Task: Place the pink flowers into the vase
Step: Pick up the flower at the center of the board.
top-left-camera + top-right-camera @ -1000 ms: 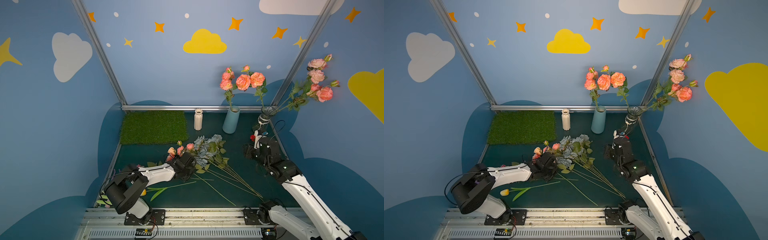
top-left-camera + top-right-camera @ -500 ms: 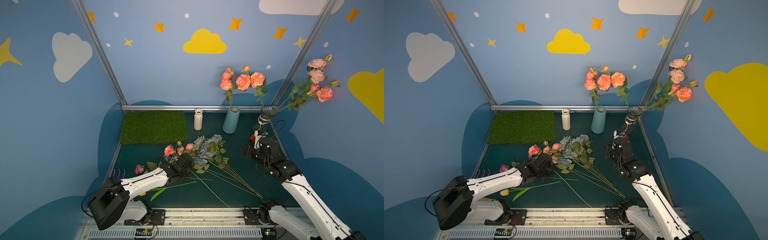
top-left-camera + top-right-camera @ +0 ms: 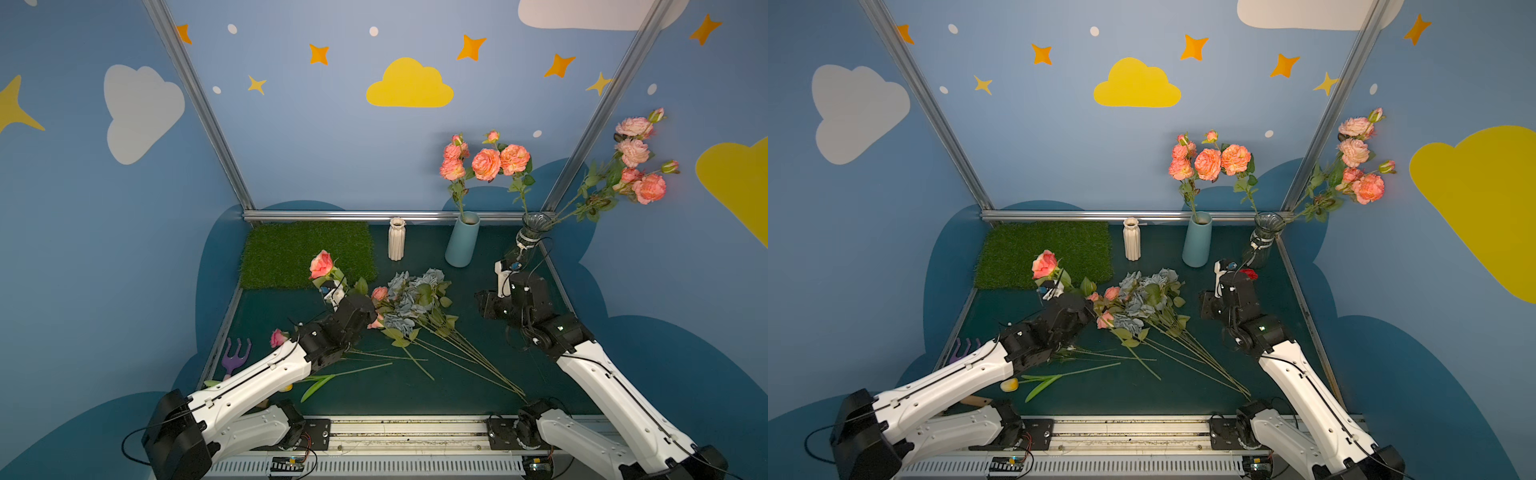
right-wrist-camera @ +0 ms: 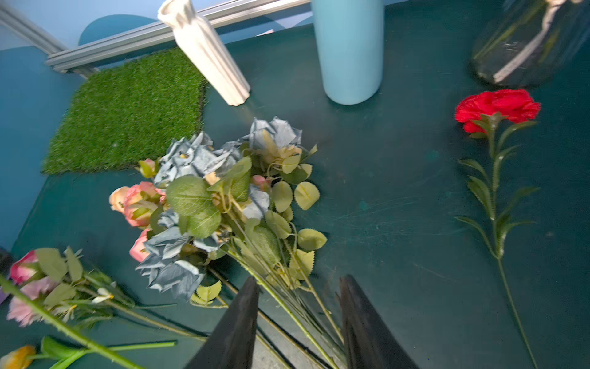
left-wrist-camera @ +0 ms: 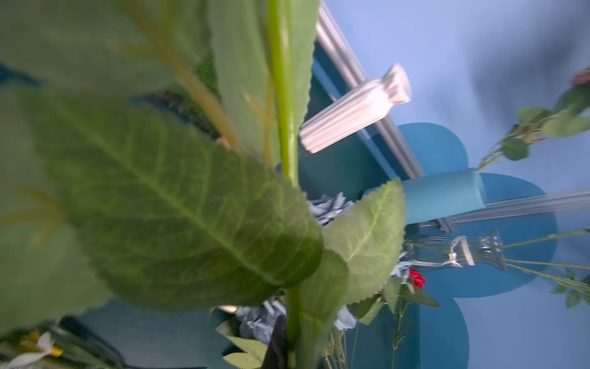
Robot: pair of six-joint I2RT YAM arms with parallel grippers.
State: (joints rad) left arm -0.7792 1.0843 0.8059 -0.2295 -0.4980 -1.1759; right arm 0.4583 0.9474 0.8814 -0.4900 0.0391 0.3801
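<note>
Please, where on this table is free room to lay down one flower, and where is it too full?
Free: the table between the grey-blue roses and the red carnation, before the light-blue vase; also most of the grass mat. Crowded: the middle around those roses, and the near-left corner with the purple rake and yellow tulip.

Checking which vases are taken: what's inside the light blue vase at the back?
A leafy stem of pink flowers rises from the mouth of the light blue vase. The opaque wall hides the stem's lower end and anything else inside.
</note>
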